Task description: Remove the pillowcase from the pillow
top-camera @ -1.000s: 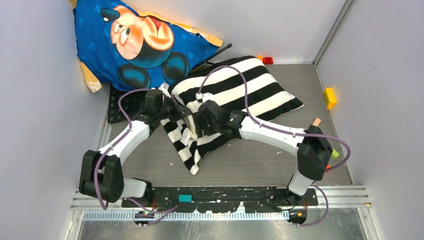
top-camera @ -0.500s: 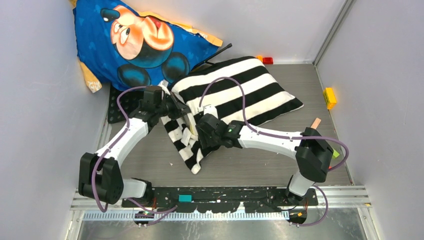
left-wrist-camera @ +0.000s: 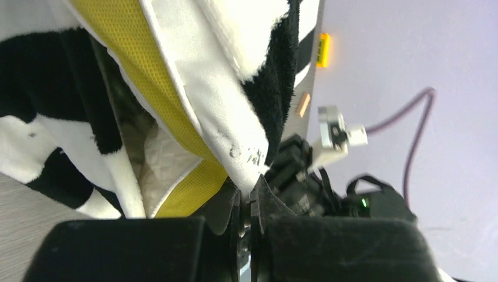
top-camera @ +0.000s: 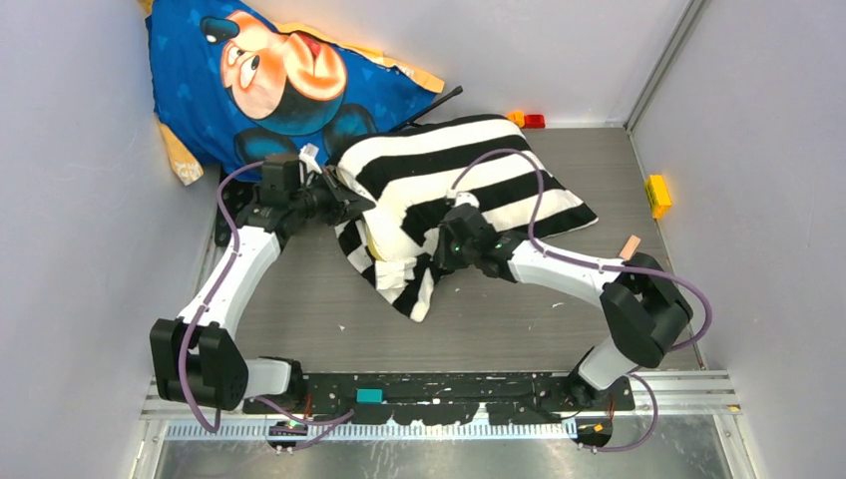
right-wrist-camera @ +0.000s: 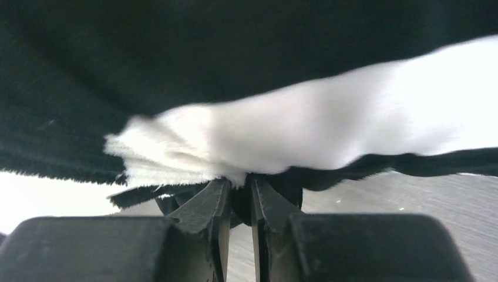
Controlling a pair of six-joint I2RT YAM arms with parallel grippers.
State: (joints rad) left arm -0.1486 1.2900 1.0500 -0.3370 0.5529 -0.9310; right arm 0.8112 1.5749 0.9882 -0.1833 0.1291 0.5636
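Note:
The black-and-cream striped pillowcase (top-camera: 469, 180) lies mid-table, its open end bunched and drooping at the front left (top-camera: 414, 289). The pillow's white quilted body with its yellow edge (top-camera: 384, 235) shows at that opening; the rest is hidden inside. My left gripper (top-camera: 349, 208) is at the pillow's left corner. In the left wrist view it (left-wrist-camera: 249, 191) is shut on a smooth white corner of the pillow (left-wrist-camera: 235, 135), next to the yellow mesh band (left-wrist-camera: 188, 188). My right gripper (top-camera: 439, 249) (right-wrist-camera: 238, 185) is shut on fuzzy white and black pillowcase cloth (right-wrist-camera: 264, 135).
The blue Mickey Mouse cushion (top-camera: 279, 80) leans in the back left corner, close behind my left arm. A black rod (top-camera: 434, 105) lies behind the pillow. Red (top-camera: 535, 121) and yellow (top-camera: 656, 195) blocks sit by the walls, a peach piece (top-camera: 631, 245) at the right.
My left gripper has pulled back and to the left with the pillow corner. My right gripper has moved right with the pillowcase. The bundle has shifted toward the back, and more white pillow shows.

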